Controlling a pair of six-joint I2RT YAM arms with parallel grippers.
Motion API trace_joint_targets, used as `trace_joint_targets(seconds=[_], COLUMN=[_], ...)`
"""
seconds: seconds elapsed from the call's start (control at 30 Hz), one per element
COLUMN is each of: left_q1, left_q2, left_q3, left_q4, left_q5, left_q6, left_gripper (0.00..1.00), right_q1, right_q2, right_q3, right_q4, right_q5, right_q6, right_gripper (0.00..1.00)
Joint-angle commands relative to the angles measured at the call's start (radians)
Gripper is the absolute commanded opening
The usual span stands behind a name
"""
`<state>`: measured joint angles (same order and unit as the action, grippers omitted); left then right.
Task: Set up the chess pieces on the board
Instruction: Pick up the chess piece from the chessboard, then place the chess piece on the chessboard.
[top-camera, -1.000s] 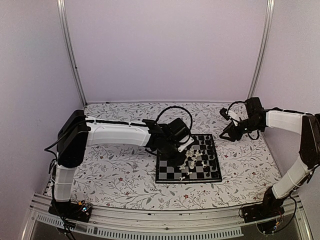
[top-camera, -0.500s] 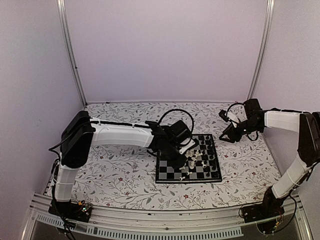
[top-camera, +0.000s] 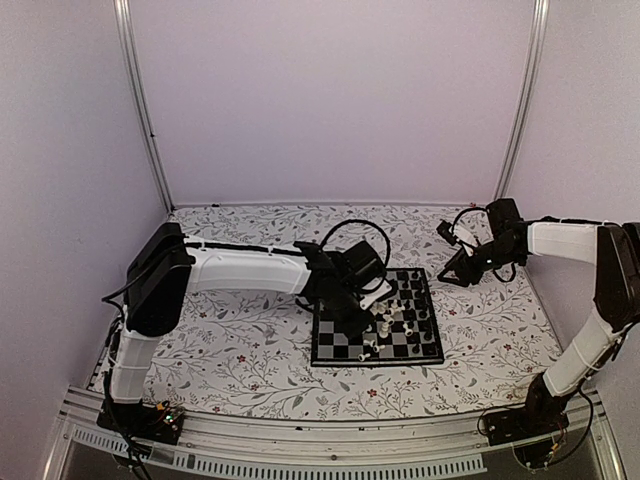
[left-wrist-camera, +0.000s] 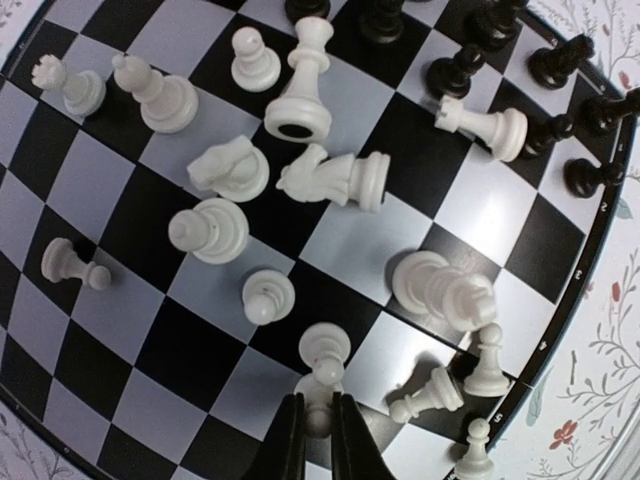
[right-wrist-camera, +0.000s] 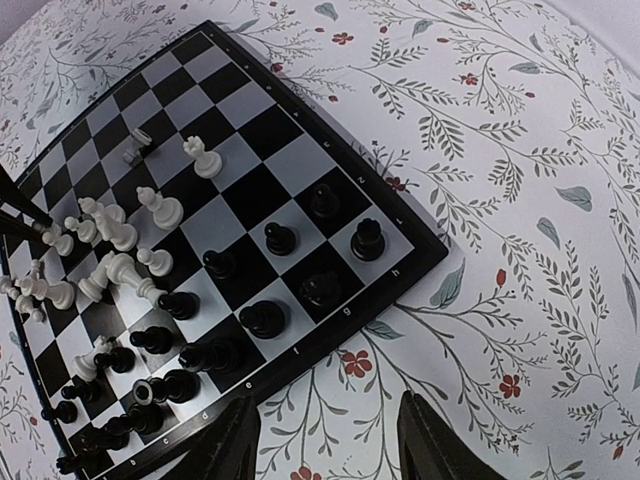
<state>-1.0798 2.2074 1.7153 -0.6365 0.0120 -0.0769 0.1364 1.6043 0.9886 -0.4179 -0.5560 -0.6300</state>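
The left tool (left-wrist-camera: 318, 425) reaches down over the board (top-camera: 335, 347), which lies flat in the middle of the floral worktop (top-camera: 240, 350). Its two dark fingers (left-wrist-camera: 288, 445) are drawn in close on either side of a white pawn (left-wrist-camera: 323, 352) toward the board's numbered edge. Part of the pawn shows between the fingertips, so this tool is pinched onto it.

Around that pawn the white pieces (left-wrist-camera: 215, 228) are scattered over the middle squares in no order. A knight (left-wrist-camera: 340, 178) lies on its side and a large piece (left-wrist-camera: 440, 290) is toppled. Several small pawns stand or lean nearby. The black pieces (left-wrist-camera: 470, 60) are gathered toward one corner, some in a loose row along the border.

The right tool (right-wrist-camera: 330, 435) hangs above the worktop just off the lettered edge of the board, well apart from the left arm. Its jaws stand wide with nothing between them. In its wrist view a handful of black pieces stand upright on the squares nearest it, and the white ones cluster farther across the board
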Motion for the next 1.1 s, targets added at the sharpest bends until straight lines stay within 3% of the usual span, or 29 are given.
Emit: trace_joint_targets(seconds=[0.0, 0.37, 0.6, 0.77, 1.07], left_q1=[-0.003, 0.138, 0.234, 0.262, 0.270], left_q2=[-0.044, -0.071, 0.065, 0.176, 0.216], left_q3=[0.033, 0.104, 0.303, 0.445, 0.445], left_q4=[-0.042, -0.053, -0.083, -0.141, -0.155], left_q5=[-0.009, -0.090, -0.105, -0.118, -0.127], left_q6=[0.020, 0.075, 0.080, 0.057, 0.057], left_gripper=[0.07, 0.05, 0.04, 0.05, 0.05], right_q1=[0.002, 0.003, 0.005, 0.004, 0.006], right_q2=[0.017, 0.022, 0.017, 0.018, 0.036], right_q3=[0.001, 0.002, 0.001, 0.000, 0.002], right_q4=[0.008, 0.005, 0.005, 0.004, -0.004], right_q5=[0.001, 0.010, 0.028, 0.030, 0.034], right_q6=[-0.011, -0.015, -0.023, -0.028, -0.038], right_gripper=[0.51, 0.50, 0.50, 0.50, 0.50])
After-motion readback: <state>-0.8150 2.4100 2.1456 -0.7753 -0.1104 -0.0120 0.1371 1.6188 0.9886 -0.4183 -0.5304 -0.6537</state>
